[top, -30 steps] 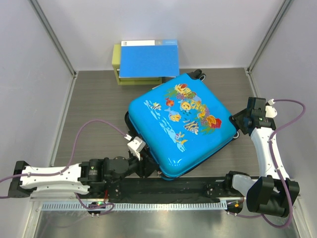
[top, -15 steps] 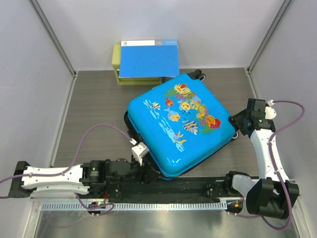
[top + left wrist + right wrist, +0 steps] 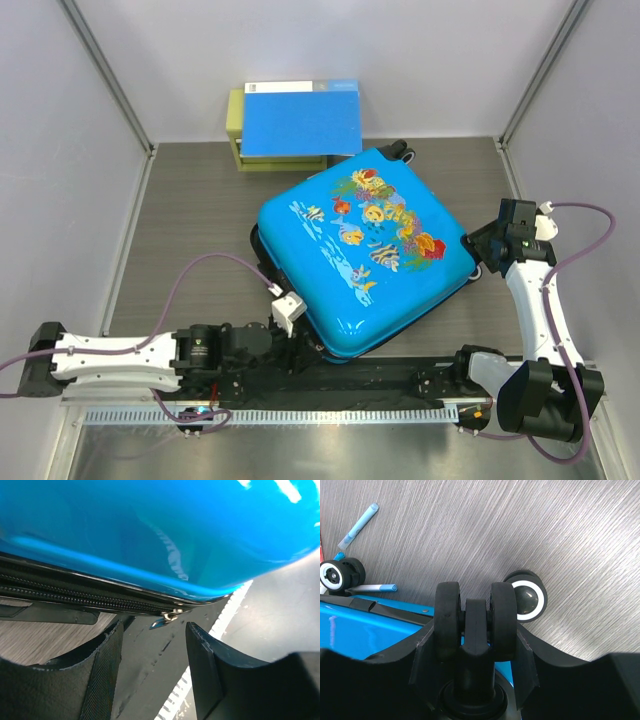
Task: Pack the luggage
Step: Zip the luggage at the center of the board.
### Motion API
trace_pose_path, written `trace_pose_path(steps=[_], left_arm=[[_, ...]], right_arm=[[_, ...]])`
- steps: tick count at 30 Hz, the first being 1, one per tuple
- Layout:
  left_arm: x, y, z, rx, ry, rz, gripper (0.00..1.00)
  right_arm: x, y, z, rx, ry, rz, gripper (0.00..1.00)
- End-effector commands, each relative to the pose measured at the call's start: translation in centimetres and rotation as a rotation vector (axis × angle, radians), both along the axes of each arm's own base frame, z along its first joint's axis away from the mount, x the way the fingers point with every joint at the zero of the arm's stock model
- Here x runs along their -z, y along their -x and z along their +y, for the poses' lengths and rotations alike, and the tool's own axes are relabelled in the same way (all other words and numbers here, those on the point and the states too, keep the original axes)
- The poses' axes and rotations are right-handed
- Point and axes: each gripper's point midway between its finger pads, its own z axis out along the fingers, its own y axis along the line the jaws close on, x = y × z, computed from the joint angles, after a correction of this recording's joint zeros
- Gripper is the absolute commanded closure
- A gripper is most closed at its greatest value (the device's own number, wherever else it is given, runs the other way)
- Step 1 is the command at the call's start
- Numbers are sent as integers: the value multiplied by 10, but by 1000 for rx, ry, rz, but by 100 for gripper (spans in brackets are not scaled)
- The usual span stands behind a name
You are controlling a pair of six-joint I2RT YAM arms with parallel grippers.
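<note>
Here, the closed blue fish-print luggage lies flat and skewed at the middle of the grey worktop, its wheels toward the far right corner. At its near corner the left fingers stand apart and empty, the zip pull just ahead between them. At its right corner the right fingers clamp a black twin wheel. A blue folder rests on a yellow-green box at the far edge.
</note>
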Motion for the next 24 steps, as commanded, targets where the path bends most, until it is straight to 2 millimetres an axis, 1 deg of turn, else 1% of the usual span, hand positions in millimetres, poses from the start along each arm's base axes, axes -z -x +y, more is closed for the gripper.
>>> trace_pose_path(steps=[1, 7, 11, 14, 21, 22, 24], left_arm=[[-2, 1, -9, 0, 34, 13, 46], [-2, -6, -12, -34, 40, -6, 45], [-6, -11, -15, -48, 54, -27, 45], [-5, -10, -18, -45, 49, -27, 46], [-1, -13, -20, -62, 29, -31, 59], [-1, -14, -20, -67, 28, -32, 65], [-1, -16, -19, -80, 25, -37, 69]], right_arm=[[61, 74, 29, -133, -76, 366, 99], [63, 76, 29, -138, -74, 374, 99], [63, 77, 29, -135, -75, 374, 99], [62, 77, 28, -136, -72, 371, 99], [61, 77, 29, -139, -72, 368, 99], [61, 77, 28, -138, -70, 368, 99], [61, 78, 28, -137, -67, 369, 99]])
